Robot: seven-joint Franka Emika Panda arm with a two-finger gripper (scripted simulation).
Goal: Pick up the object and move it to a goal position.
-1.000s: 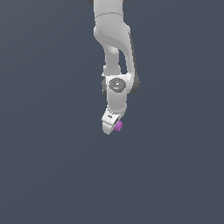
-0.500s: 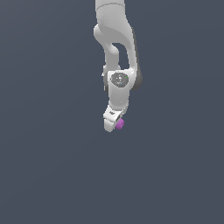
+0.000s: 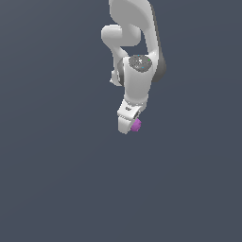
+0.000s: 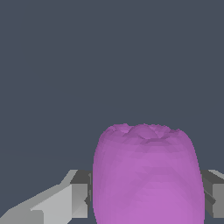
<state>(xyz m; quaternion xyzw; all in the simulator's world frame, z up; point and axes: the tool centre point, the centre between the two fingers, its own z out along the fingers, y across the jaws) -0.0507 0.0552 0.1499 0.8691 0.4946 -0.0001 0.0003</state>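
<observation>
Well, the magenta-purple block [image 4: 148, 175] sits right between the two fingers [image 4: 65, 199] of the white gripper [image 3: 128, 124], and in the wrist view it fills the gap from one pad to the other, with a grey-and-white finger pressed against each of its sides. So the fingers are pinching the block, not spread and not closed on themselves. Its rounded, slightly lumpy end sticks out past the fingertips toward the plain dark grey-blue surface [image 3: 56, 179] beyond. From the exterior view only a small bit of the block [image 3: 136, 125] peeks out at the lower tip of the gripper, on the exterior view's right side of it, the rest hidden behind the white finger. The white Panda arm [image 3: 134, 42] comes down from the top of that view, wrist tilted a little. Whether the block touches the surface I cannot tell.
</observation>
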